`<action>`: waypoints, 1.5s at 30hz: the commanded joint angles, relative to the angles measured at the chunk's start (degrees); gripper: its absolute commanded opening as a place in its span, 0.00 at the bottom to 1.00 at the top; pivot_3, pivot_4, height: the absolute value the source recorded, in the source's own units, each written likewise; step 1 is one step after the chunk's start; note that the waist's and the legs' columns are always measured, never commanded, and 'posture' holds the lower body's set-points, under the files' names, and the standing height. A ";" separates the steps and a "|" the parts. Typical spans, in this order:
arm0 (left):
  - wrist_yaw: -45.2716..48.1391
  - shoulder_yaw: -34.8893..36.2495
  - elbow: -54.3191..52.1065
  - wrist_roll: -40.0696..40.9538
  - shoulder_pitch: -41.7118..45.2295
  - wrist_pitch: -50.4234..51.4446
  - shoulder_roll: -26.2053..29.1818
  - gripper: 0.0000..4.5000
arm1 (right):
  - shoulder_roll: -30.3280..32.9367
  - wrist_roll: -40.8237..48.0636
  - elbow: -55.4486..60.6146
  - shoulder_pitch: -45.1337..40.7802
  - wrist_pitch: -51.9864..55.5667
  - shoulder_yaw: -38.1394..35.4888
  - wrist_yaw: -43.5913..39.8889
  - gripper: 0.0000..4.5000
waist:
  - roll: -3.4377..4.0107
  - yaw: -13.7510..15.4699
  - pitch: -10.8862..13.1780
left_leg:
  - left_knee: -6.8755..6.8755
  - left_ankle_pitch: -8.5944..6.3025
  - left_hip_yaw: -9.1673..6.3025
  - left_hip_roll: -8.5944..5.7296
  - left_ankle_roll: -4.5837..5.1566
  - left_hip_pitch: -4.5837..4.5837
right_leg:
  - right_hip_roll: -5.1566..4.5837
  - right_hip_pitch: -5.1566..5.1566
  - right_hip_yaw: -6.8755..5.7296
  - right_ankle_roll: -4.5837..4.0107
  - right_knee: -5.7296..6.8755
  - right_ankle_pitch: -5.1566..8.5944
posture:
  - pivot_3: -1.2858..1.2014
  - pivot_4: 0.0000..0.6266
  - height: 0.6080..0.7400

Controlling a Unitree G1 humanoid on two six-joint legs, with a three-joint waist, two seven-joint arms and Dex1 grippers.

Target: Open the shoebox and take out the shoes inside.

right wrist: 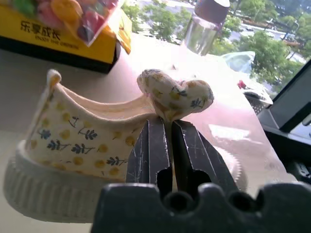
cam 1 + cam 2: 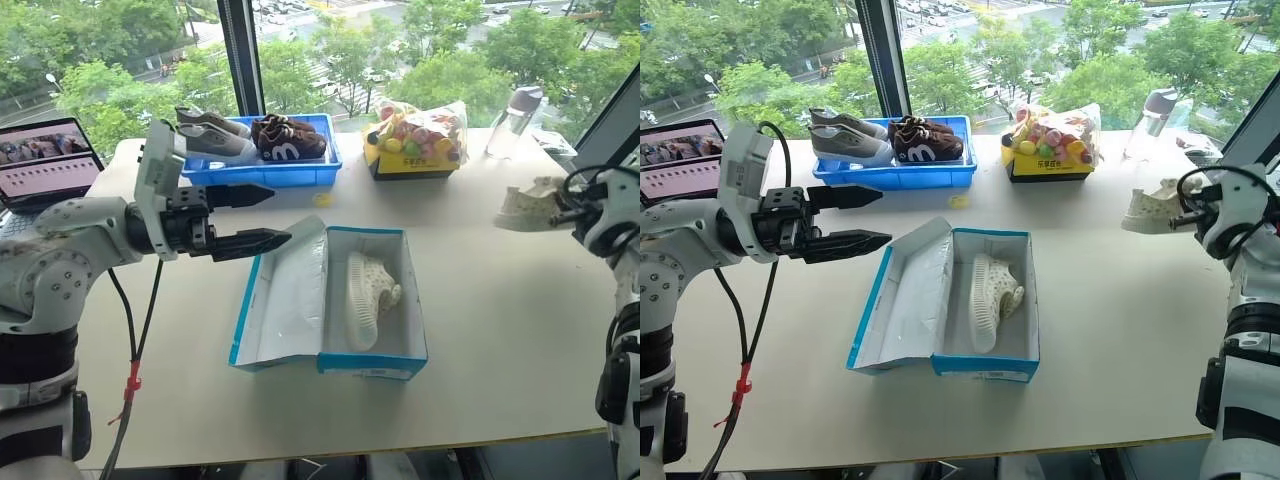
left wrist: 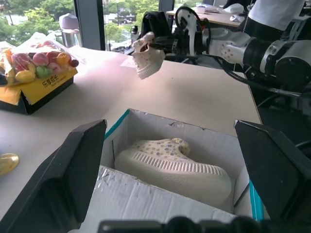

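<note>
Cream, patterned shoe (image 1: 92, 141) pinched by its tongue in the shut right tool (image 1: 167, 145), hanging above the surface (image 2: 500, 320) well to the right of the blue shoebox (image 2: 330, 355). Best lowered gently onto bare surface, sole down, clear of the water bottle (image 2: 515, 120) and snack box (image 2: 415, 140), before letting go. Second shoe (image 2: 370, 295) lying on its side inside the open shoebox, lid folded flat leftward. Left tool (image 2: 255, 215) hovering wide open and empty just beside the lid, idle.
</note>
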State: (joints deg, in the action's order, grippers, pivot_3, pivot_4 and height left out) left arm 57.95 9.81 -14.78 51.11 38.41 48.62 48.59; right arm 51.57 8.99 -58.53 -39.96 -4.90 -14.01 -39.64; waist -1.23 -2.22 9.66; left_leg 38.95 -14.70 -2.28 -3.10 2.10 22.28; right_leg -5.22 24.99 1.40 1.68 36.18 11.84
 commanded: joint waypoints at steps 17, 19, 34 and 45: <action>5.55 -5.65 4.81 -6.45 4.35 -4.72 -3.26 1.00 | 16.05 21.43 51.63 19.22 37.76 -9.98 -22.58 0.99 | -0.02 -0.50 0.03 | 0.03 -0.16 0.70 0.23 0.29 -1.16 | 0.15 -1.02 0.60 0.63 -0.13 0.28 | 0.52 0.24 0.97; 5.48 -5.55 4.68 -6.69 4.32 -4.66 -3.19 1.00 | 12.52 25.42 62.18 13.02 41.90 -3.86 -21.76 0.99 | -0.02 -0.70 0.03 | 0.02 -0.16 0.74 0.34 0.29 -1.15 | 0.27 -0.94 0.71 0.58 -0.10 0.25 | 0.52 0.24 0.97; 1.84 -2.56 0.80 -6.02 1.08 -3.69 -2.62 1.00 | 3.92 6.15 63.93 -1.88 31.14 29.12 -30.49 0.99 | -0.04 1.95 0.03 | 1.13 -0.51 0.81 0.63 0.19 1.00 | 0.53 0.95 0.79 0.38 -0.03 -0.16 | 0.52 0.24 0.97; -1.36 -0.10 -1.29 -5.04 -0.61 -3.53 -2.78 1.00 | -1.34 -7.98 60.44 -7.27 22.22 38.68 -34.72 0.99 | -0.04 1.52 0.02 | 1.07 -0.52 0.85 0.67 0.21 0.96 | 0.59 1.02 0.80 0.26 0.05 -0.26 | 0.52 0.24 0.97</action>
State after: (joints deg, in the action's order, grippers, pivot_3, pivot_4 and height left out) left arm 56.93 7.81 -14.14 45.11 37.70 45.16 45.28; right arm 50.36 2.47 0.92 -46.59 18.59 24.23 -73.63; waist -1.27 -0.70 9.69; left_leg 40.03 -15.22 -1.43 -2.42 2.31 23.24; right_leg -4.61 26.02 2.20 1.93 36.23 11.57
